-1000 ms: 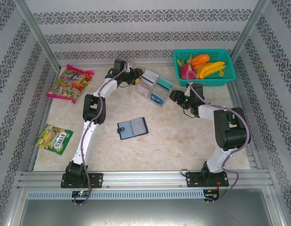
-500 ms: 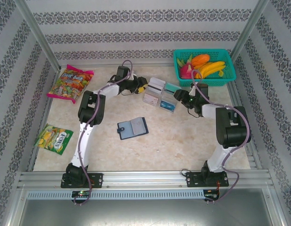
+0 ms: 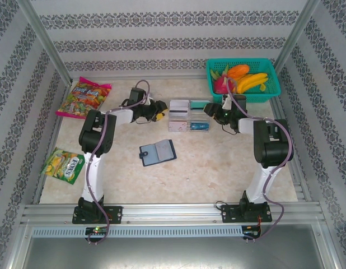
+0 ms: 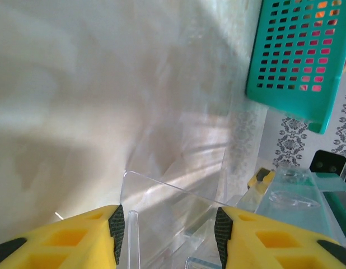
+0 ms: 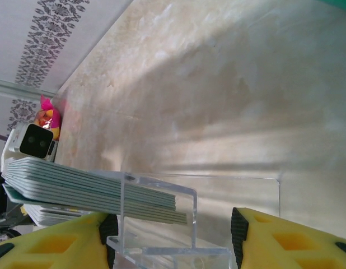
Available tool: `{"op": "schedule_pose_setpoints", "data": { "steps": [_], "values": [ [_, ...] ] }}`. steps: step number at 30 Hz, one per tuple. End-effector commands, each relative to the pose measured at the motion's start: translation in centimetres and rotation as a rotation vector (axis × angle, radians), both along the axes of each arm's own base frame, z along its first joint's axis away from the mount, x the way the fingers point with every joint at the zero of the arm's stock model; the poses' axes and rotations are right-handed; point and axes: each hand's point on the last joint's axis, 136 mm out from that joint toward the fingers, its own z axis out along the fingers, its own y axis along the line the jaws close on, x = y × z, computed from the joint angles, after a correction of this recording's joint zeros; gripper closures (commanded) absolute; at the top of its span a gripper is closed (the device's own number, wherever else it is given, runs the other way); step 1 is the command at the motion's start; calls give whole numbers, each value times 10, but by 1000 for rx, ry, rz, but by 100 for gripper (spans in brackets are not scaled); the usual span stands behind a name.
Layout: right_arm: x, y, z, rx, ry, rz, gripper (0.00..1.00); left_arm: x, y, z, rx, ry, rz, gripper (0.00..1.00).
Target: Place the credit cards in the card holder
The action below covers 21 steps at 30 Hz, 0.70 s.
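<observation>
The credit cards (image 3: 179, 106), white-grey, teal and blue, stand in a clear acrylic stand (image 3: 187, 116) at the middle back of the table. My left gripper (image 3: 161, 113) is shut on the stand's left end, and my right gripper (image 3: 210, 112) is shut on its right end. The left wrist view has a clear plate of the stand (image 4: 173, 207) spanning my yellow left gripper (image 4: 167, 231). In the right wrist view a stack of cards (image 5: 94, 190) lies in a clear tier between the pads of the right gripper (image 5: 173, 235). The card holder (image 3: 157, 151), dark navy, lies open nearer the front.
A teal mesh basket (image 3: 272, 89) with fruit stands at the back right, close behind the right arm, and also appears as a teal basket (image 4: 296, 56) in the left wrist view. A candy bag (image 3: 83, 99) lies back left, a green snack bag (image 3: 65, 164) at the left edge.
The stand with the cards has shifted toward the front and turned from slanted to square with the table, carried between both grippers. Both arms swung along with it.
</observation>
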Motion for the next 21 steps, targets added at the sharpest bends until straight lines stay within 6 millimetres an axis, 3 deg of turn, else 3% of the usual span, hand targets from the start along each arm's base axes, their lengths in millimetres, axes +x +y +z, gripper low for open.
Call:
{"op": "schedule_pose_setpoints", "data": {
  "steps": [1, 10, 15, 21],
  "values": [
    [-24, 46, 0, 67, 25, 176, 43, -14, -23, 42, -31, -130, -92, 50],
    [-44, 63, -7, 44, 46, 195, 43, -8, 1, 47, 14, -132, -54, 50],
    [-38, 49, 7, 11, 18, 173, 42, -12, 12, 58, 56, -152, -41, 50],
    [-44, 33, 30, -112, -4, 174, 40, -11, 39, 60, 82, -143, 8, 50]
  ]
}}
